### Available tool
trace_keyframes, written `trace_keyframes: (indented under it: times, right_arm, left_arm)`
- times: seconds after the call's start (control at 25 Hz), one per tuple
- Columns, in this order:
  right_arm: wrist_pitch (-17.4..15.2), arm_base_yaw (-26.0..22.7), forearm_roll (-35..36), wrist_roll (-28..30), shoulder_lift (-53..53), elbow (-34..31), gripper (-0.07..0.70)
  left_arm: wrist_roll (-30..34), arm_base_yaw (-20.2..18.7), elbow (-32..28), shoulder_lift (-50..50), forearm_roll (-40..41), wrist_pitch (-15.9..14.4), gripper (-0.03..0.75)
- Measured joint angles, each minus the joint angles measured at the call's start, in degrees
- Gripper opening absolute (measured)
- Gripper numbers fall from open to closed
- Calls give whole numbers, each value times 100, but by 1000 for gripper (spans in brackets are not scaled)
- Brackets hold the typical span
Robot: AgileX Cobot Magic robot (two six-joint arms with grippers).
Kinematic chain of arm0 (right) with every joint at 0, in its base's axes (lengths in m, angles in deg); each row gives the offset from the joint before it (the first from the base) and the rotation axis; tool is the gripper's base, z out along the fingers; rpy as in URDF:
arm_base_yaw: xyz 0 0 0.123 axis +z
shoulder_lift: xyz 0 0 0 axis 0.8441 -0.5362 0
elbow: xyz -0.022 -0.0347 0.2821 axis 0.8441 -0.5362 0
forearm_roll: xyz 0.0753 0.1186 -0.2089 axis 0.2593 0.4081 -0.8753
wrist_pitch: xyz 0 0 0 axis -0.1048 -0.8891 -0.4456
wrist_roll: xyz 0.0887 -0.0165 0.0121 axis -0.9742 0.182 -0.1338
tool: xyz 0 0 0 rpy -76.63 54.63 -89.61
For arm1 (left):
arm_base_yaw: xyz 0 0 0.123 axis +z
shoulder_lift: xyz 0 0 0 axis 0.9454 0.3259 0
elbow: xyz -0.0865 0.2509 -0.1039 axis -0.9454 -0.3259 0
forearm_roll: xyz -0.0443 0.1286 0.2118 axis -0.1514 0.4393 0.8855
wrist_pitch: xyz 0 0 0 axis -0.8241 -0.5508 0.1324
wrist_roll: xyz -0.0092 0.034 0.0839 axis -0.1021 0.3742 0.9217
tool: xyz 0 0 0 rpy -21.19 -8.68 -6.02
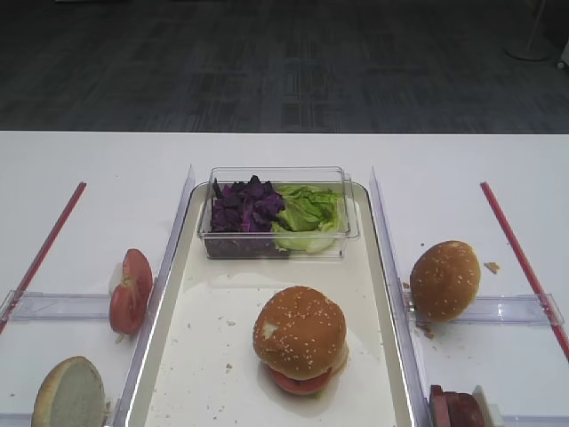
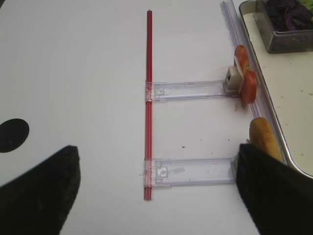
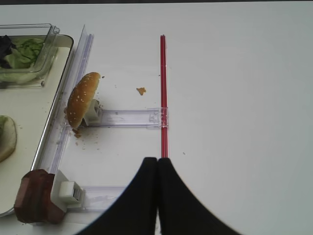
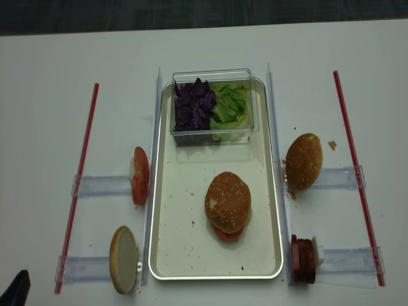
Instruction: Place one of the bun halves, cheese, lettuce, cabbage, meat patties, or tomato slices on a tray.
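Observation:
The bun half (image 1: 300,331) with the pale patch at its rim sits dome up on the cream tray (image 1: 204,356), on top of a tomato slice (image 1: 302,383). More tomato slices (image 1: 132,289) stand on edge left of the tray. Meat patties (image 4: 303,259) stand on edge at its right. Cabbage (image 1: 244,209) and lettuce (image 1: 307,215) fill the clear box. No cheese is in view. My right gripper (image 3: 157,159) is shut and empty over bare table, right of the tray. My left gripper (image 2: 156,164) is open above a clear holder, with nothing between its fingers.
A second sesame bun (image 1: 444,280) leans in a clear holder (image 1: 520,309) right of the tray. A bun half with a pale cut face (image 1: 69,393) stands at the front left. Red strips (image 4: 80,175) (image 4: 354,166) run along both sides. Crumbs dot the tray.

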Motion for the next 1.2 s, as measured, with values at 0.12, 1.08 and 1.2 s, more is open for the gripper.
trace_keyframes:
  times: [0.12, 1.08, 1.2]
  right_arm:
    - [0, 0, 0, 0, 0, 0, 36]
    - [0, 0, 0, -20, 0, 0, 36]
    - [0, 0, 0, -20, 0, 0, 36]
  left_arm:
    - [0, 0, 0, 0, 0, 0, 598]
    - [0, 0, 0, 0, 0, 0, 597]
    - [0, 0, 0, 0, 0, 0, 597]
